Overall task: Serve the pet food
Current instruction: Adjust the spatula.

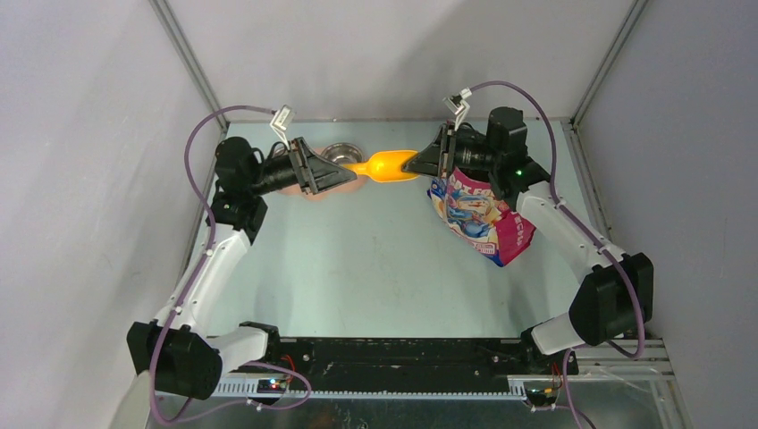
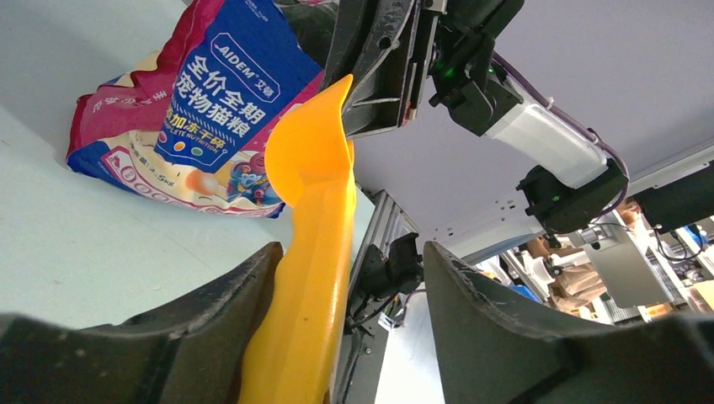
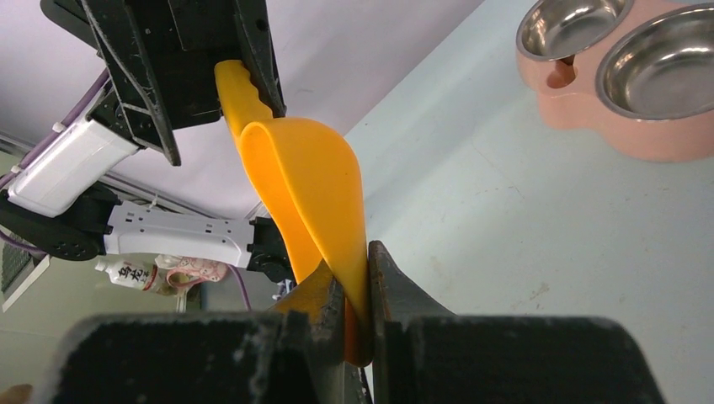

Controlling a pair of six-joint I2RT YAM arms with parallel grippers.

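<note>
The orange scoop (image 1: 384, 166) hangs above the table between both grippers. My right gripper (image 1: 416, 163) is shut on the rim of the scoop's bowl (image 3: 311, 185); its jaws pinch the thin orange edge (image 3: 356, 273). My left gripper (image 1: 344, 176) is open around the scoop's handle (image 2: 316, 219): the handle lies against one finger, with a gap to the other (image 2: 352, 252). The cat food bag (image 1: 478, 214) lies on the table under the right arm and also shows in the left wrist view (image 2: 198, 109). No kibble is visible.
The pink double-bowl feeder (image 3: 589, 109) with its steel bowls stands at the back of the table, partly hidden under the left gripper in the top view (image 1: 338, 152). Grey walls enclose the table on three sides.
</note>
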